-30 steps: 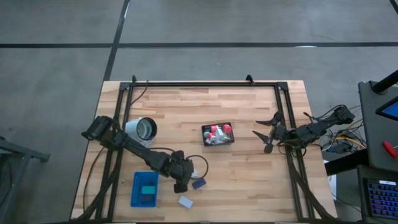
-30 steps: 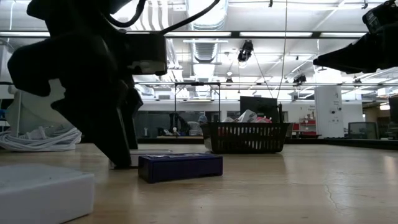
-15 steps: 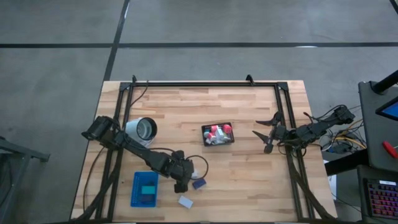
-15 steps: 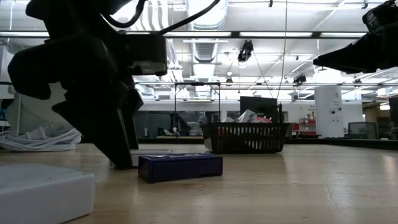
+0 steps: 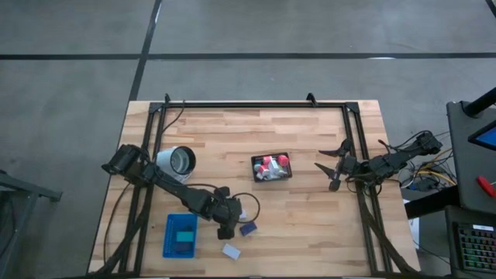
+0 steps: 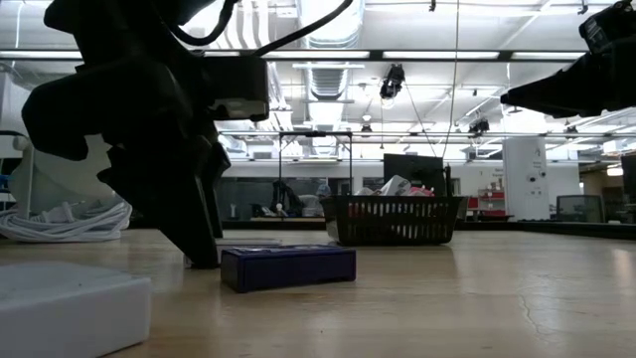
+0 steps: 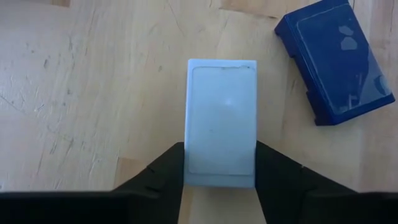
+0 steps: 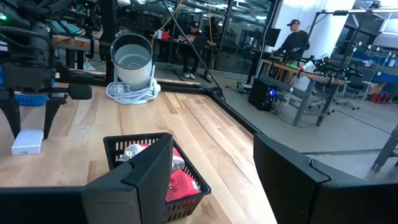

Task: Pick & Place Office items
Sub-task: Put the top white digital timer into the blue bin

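Low view, from the front edge back: a loose white block [image 6: 70, 308] lies flat on the wooden table [image 6: 477, 298], nearest the camera. Just behind it lies a navy block [image 6: 288, 267], also flat, with the left gripper [image 6: 194, 239] standing down on the table at its side. Left wrist view: left gripper [image 7: 219, 149] straddles a second white block [image 7: 221, 118], one dark finger [image 7: 168, 180] pressed flush against each long side, so the claw is clamped on this block, which rests flat on the wood. The navy block [image 7: 336, 59] lies just beside it, skewed, not touching. High view: the blue tray [image 5: 170, 246] sits near the table's front left with a teal block [image 5: 184, 235] in it; the left gripper [image 5: 225, 231] is just beside the tray, with the navy block [image 5: 248, 229] on its other side and the loose white block [image 5: 231, 251] closer to the front edge. Mid-table: black mesh basket [image 5: 253, 167] holding red and white pieces [image 5: 273, 163]. Back left: white cylinder [image 5: 180, 160] on its side, near the left arm's base. The right gripper [image 5: 333, 174] waits at the right side of the table, well apart from the basket, fingers spread and empty. Right wrist view: basket [image 8: 127, 138] seen between the parted fingers; a person [image 8: 295, 40] stands in the room beyond.
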Action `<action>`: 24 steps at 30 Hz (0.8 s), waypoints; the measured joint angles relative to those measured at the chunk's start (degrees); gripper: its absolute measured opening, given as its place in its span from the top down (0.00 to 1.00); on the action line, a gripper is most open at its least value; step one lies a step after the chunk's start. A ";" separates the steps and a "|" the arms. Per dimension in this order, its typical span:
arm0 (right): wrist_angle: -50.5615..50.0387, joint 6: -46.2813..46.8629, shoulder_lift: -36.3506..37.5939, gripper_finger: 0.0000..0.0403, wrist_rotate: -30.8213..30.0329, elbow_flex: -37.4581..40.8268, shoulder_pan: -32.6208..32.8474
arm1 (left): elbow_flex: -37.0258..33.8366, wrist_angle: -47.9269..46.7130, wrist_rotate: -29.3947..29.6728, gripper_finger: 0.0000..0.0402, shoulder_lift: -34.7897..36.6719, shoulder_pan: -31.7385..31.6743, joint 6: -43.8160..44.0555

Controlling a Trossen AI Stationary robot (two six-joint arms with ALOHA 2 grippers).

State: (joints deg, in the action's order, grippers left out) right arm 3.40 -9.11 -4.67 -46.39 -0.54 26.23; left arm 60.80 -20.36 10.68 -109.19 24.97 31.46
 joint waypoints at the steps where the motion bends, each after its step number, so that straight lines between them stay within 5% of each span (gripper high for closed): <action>1: 0.00 -0.06 0.00 0.46 0.00 0.00 0.01 | 0.00 0.00 -0.02 0.59 -0.01 0.00 0.00; 13: 0.00 0.07 0.00 0.46 0.00 -0.01 -0.01 | -0.12 -0.20 -0.51 0.59 0.95 0.00 -0.35; 24: 0.00 0.03 0.00 0.46 0.00 0.01 0.01 | 0.48 -8.28 0.86 0.58 11.85 0.15 1.53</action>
State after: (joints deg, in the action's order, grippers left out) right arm 3.40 -9.08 -4.66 -46.39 -0.54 26.24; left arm 61.28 -28.64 11.54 -97.34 25.13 33.00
